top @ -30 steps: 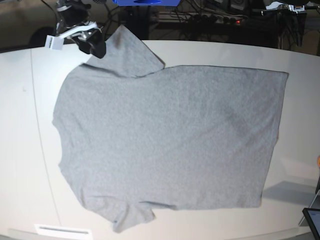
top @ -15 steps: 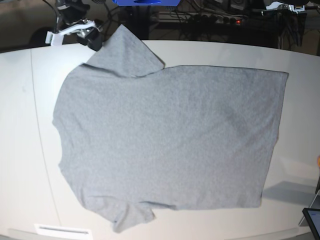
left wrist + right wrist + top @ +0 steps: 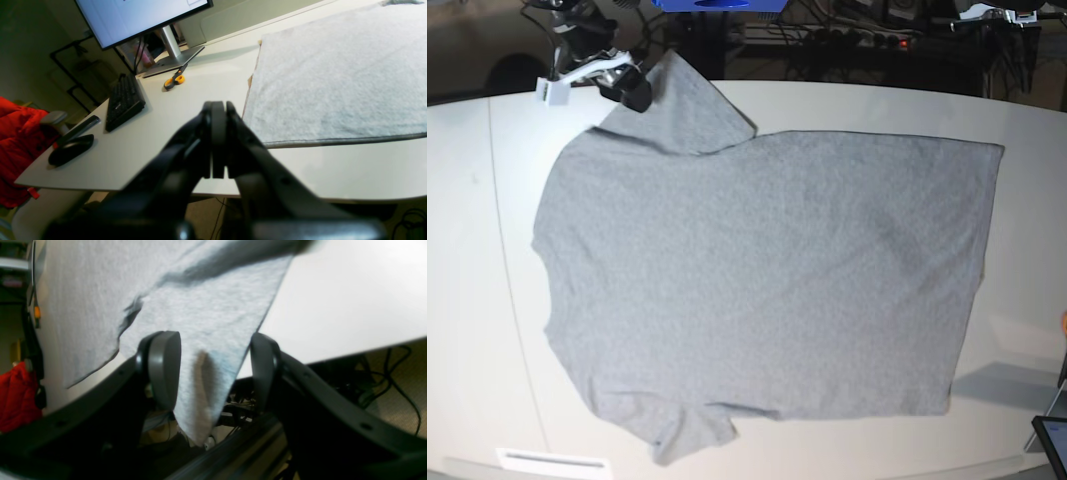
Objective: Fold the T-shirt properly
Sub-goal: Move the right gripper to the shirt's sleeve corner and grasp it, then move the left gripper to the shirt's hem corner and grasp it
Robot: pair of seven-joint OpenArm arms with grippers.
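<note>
Early step: large heather-grey cotton T-shirt (image 3: 767, 280) spread flat on white counter (image 3: 472, 300), unfolded. Right gripper (image 3: 213, 370) jaws open astride far-left sleeve edge. Left gripper (image 3: 218, 140) jaws closed, empty, off hem. Next: clamp sleeve, fold inward.

Bright glare on the table (image 3: 350, 300), wrist views blurred up close, perhaps slightly edge-warped

Plain grey T-shirt (image 3: 767, 280) lies spread flat on white table (image 3: 467, 300).
</note>
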